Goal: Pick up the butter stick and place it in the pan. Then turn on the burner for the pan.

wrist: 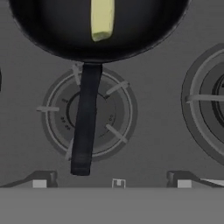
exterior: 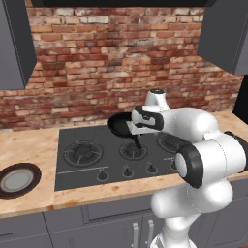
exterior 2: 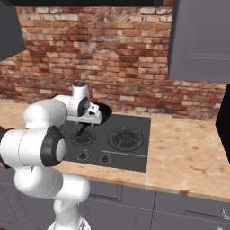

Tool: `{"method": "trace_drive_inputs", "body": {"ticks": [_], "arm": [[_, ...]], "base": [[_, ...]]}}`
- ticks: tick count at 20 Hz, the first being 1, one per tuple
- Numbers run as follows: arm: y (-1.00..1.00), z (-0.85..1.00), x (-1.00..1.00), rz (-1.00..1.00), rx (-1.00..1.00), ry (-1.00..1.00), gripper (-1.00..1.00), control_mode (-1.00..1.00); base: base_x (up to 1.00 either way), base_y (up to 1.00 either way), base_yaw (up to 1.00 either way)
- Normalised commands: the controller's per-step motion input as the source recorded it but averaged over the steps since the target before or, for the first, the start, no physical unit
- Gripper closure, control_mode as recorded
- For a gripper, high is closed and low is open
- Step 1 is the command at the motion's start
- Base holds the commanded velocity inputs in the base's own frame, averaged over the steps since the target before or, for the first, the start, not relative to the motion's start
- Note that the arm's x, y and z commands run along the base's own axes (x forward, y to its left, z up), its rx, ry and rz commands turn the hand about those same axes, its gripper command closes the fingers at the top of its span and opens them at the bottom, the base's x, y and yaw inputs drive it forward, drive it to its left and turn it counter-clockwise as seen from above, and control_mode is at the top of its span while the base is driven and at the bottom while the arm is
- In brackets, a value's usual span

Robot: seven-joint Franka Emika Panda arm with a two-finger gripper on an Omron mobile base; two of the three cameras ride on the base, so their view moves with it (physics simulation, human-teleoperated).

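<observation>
The butter stick (wrist: 102,19), a pale yellow bar, lies inside the black pan (wrist: 52,30) at the top of the hand view. The pan's straight black handle (wrist: 85,122) reaches forward over the front burner. My gripper (wrist: 112,183) hovers above that handle, open wide with nothing between its fingertips (wrist: 39,183). In the left base view the pan (exterior: 117,125) sits on the rear middle burner, with the white hand just to its right. In the right base view the pan (exterior 2: 104,114) is partly hidden behind the hand.
The dark cooktop (exterior: 72,169) has a row of knobs (exterior: 127,170) along its front edge. A dark round plate with a grey centre (exterior: 18,180) lies on the wooden counter to the left. A brick wall and grey cabinets stand behind and above.
</observation>
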Motion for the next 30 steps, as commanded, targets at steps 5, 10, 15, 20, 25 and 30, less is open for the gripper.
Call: {"method": "trace_drive_inputs", "body": {"ticks": [5, 10, 15, 20, 25, 30], "arm": [[0.00, 0.00, -0.40, 0.00, 0.00, 0.00, -1.00, -1.00], [-0.01, 0.00, -0.43, 0.00, 0.00, 0.00, -1.00, -1.00], [0.00, 0.00, -0.38, 0.00, 0.00, 0.00, -1.00, -1.00], [0.00, 0.00, -0.32, 0.00, 0.00, 0.04, -1.00, -1.00], [-0.03, 0.00, -0.12, 0.00, 0.00, 0.02, -1.00, -1.00], [-0.13, 0.00, -0.01, 0.00, 0.00, 0.00, -1.00, -1.00]], "base": [[0.00, 0.00, 0.00], [0.00, 0.00, 0.00], [0.00, 0.00, 0.00], [0.00, 0.00, 0.00], [0.00, 0.00, 0.00], [0.00, 0.00, 0.00]]}}
